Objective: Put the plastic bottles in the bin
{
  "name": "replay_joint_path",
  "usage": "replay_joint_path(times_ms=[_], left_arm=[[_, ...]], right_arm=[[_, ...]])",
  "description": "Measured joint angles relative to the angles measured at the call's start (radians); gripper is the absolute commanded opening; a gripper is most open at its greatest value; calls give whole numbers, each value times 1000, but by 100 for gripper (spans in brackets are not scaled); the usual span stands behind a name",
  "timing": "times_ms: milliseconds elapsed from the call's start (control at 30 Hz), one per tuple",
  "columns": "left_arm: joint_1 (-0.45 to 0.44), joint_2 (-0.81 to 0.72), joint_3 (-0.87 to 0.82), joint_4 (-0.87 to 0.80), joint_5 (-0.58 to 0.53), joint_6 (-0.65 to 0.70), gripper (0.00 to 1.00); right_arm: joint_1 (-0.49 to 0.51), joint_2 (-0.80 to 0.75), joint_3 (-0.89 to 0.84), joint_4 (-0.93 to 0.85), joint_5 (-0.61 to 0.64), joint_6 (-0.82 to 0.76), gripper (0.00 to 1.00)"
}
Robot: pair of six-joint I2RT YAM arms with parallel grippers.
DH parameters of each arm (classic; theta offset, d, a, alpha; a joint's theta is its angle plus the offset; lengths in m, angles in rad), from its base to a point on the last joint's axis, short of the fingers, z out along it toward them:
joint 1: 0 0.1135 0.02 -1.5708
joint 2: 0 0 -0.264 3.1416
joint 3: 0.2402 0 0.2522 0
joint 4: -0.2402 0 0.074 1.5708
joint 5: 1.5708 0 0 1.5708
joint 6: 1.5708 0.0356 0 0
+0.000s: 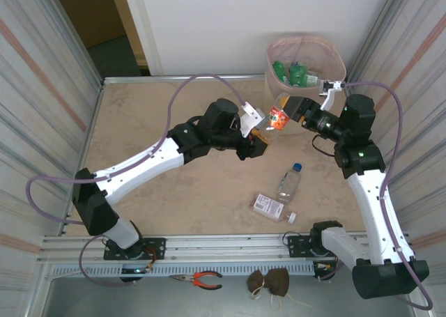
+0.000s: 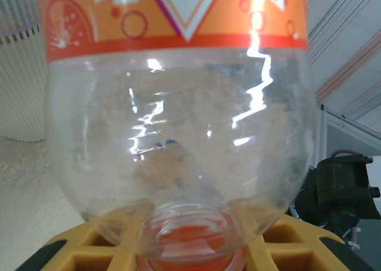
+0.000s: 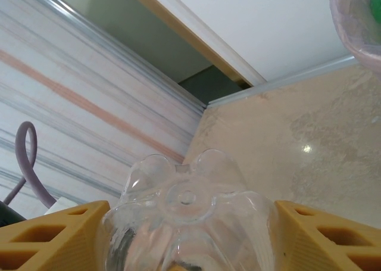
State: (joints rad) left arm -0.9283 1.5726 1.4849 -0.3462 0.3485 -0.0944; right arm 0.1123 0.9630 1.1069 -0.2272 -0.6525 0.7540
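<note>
An orange-labelled plastic bottle (image 1: 279, 118) hangs in the air between both arms, just in front of the bin (image 1: 277, 80). My left gripper (image 1: 261, 134) is shut on its neck, and the orange cap sits between the yellow fingers (image 2: 77, 250) under the clear shoulder (image 2: 178, 134). My right gripper (image 1: 293, 111) is still part open around the other end; its yellow fingers (image 3: 53, 229) are on both sides of the lobed clear base (image 3: 187, 217). Green bottles (image 1: 289, 72) lie inside the pink-lined bin. A clear blue-capped bottle (image 1: 289, 183) and a flat white-labelled one (image 1: 268, 205) lie on the table.
Corrugated walls (image 1: 42, 87) close in both sides, and the right arm stands close to the right wall. The bin's pink rim (image 3: 357, 21) shows at the top right of the right wrist view. Pliers (image 1: 198, 280) and a brown object (image 1: 268, 282) lie below the table's front rail.
</note>
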Motion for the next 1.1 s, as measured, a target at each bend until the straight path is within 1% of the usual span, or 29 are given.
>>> replay_joint_path(times_ms=[67, 200, 433, 533, 667, 767, 933, 1100], left_arm=[[0, 0, 0, 0, 3, 0, 30], [0, 0, 0, -1, 11, 0, 30], [0, 0, 0, -1, 11, -7, 31], [0, 0, 0, 0, 11, -7, 36], [0, 0, 0, 1, 9, -11, 53], [0, -5, -5, 8, 6, -14, 61], [4, -46, -45, 14, -11, -14, 63], [16, -97, -77, 16, -20, -14, 61]], right_arm=[[1, 2, 0, 2, 0, 1, 74], [10, 14, 0, 15, 1, 1, 75], [23, 23, 0, 18, 8, -1, 64], [24, 23, 0, 18, 12, -3, 59], [26, 23, 0, 18, 24, -6, 58], [26, 27, 9, 13, 31, -13, 58], [26, 81, 92, -24, 55, -65, 58], [24, 138, 222, -93, 108, -166, 58]])
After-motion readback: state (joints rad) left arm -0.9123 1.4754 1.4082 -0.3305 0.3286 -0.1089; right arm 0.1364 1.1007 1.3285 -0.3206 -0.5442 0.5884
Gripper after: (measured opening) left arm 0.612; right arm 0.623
